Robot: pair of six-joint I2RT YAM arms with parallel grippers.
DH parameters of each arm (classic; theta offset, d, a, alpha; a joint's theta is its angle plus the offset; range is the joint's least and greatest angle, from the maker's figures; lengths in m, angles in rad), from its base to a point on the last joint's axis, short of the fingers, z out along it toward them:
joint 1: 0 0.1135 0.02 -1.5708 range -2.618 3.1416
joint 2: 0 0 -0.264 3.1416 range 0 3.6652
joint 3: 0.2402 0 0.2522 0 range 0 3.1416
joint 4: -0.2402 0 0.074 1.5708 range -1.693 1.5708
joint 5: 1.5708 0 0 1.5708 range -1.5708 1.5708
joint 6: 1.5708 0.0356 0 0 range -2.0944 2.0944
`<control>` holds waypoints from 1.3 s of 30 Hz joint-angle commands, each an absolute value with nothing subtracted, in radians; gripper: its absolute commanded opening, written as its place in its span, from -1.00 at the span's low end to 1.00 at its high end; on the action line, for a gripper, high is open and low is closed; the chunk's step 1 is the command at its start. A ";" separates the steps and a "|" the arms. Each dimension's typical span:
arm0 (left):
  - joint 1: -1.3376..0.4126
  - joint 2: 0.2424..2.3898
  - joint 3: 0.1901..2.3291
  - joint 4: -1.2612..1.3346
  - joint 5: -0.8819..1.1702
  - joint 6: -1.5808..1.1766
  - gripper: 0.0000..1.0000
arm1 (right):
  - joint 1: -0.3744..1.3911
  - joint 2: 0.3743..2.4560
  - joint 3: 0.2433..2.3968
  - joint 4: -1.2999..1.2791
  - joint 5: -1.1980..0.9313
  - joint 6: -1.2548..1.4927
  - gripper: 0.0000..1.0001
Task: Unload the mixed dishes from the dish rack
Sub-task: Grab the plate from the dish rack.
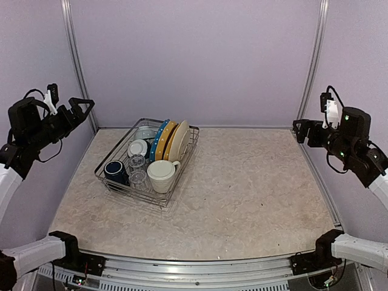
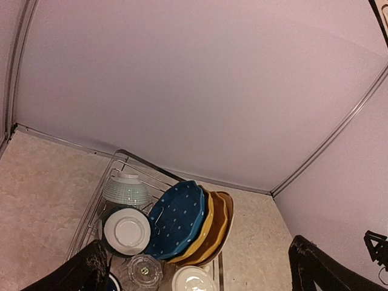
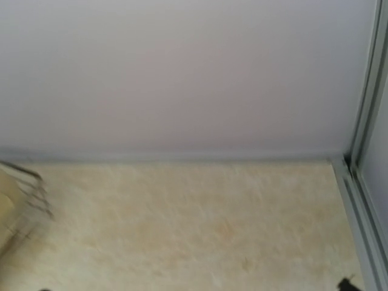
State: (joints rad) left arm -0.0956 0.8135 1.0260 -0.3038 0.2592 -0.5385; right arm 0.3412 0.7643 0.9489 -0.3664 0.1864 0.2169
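My left hand point(image 1: 83, 108) hung apart, my right hand point(image 1: 298, 129) too. The plates point(image 1: 168, 140) leaned packed in the rack point(image 1: 183, 163), so pulling one could topple others.

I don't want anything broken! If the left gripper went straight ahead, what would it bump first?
The left gripper would probably meet the wall beyond the dish rack; depth is unclear.

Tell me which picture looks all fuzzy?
The right wrist view is fuzzy: the dish rack edge is smeared. The left wrist view is sharp, showing dots on the blue plate, though wall edges curve. The top view is evenly lit.
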 commanded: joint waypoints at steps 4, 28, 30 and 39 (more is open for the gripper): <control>-0.118 0.979 1.126 -0.392 0.325 -0.546 0.98 | 0.407 0.963 1.019 -0.405 0.403 0.250 0.99; -0.287 1.860 1.852 -0.747 0.568 -0.324 0.33 | 0.445 1.350 1.214 -0.481 0.229 0.179 0.99; -0.304 1.945 1.930 -0.784 0.583 -0.302 0.19 | 0.446 1.348 1.218 -0.483 0.223 0.174 1.00; -0.340 2.096 2.048 -0.812 0.559 -0.315 -0.34 | 0.448 1.326 1.199 -0.476 0.228 0.172 0.99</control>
